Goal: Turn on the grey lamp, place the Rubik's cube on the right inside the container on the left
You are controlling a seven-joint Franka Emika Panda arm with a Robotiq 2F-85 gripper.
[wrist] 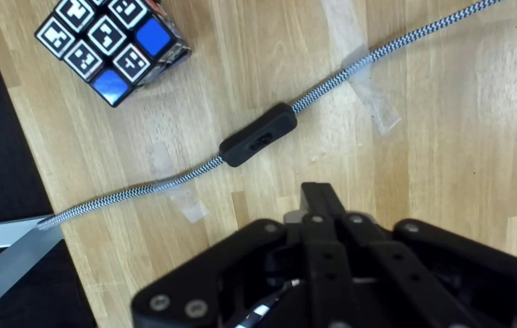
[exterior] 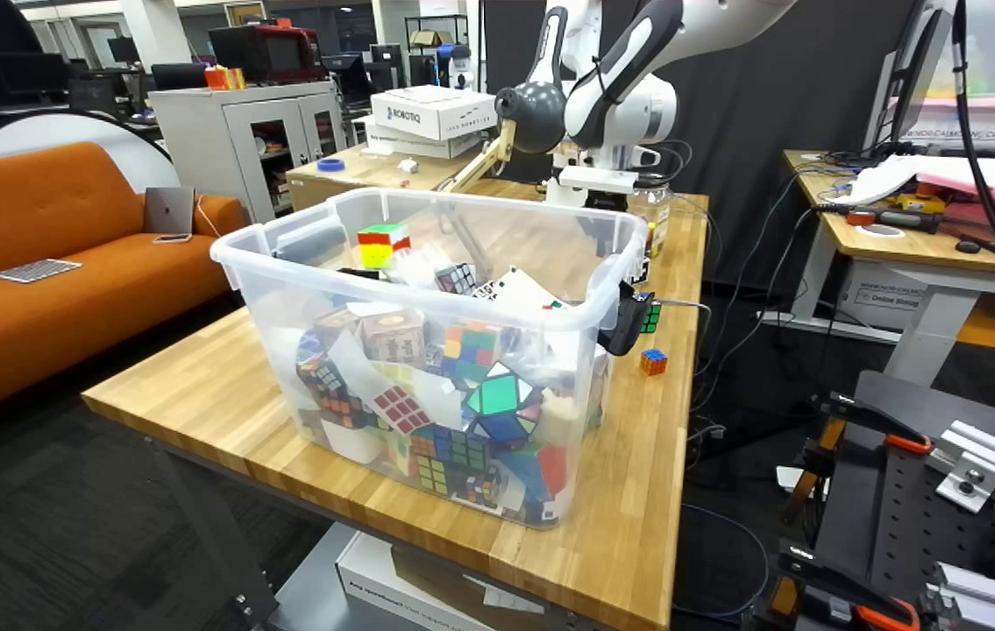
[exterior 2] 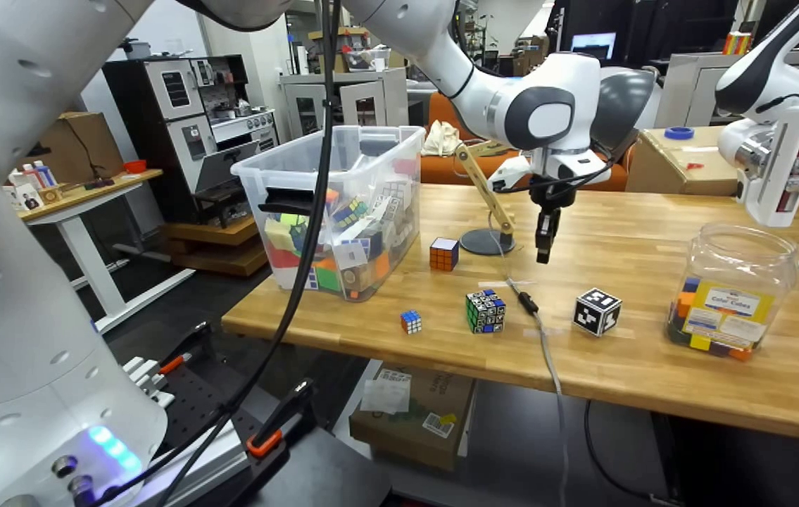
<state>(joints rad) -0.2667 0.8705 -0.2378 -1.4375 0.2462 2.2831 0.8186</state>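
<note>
The grey lamp shows its grey head (exterior 2: 626,98) and wooden arm (exterior 2: 487,186) behind my wrist; whether it is lit cannot be told. Its black cord switch (wrist: 259,135) lies on the table. Beyond it hangs my gripper (wrist: 317,186), fingers together, nothing between them, apart from the switch. Of several puzzle cubes, an orange-sided Rubik's cube with a white top (exterior 2: 444,254) stands beside the container (exterior 2: 329,169), and a small Rubik's cube (exterior 2: 410,322) sits nearer the edge. Which one the task line means is unclear. The container, a see-through tub, holds many cubes and papers.
A tag-patterned cube (wrist: 105,43) stands near the switch. A black-and-white cube (exterior 2: 597,312) and a clear jar of colour cubes (exterior 2: 733,296) are further along. The striped cord (wrist: 126,195) is taped down. Another white arm (exterior 2: 779,141) reaches in over the jar's side.
</note>
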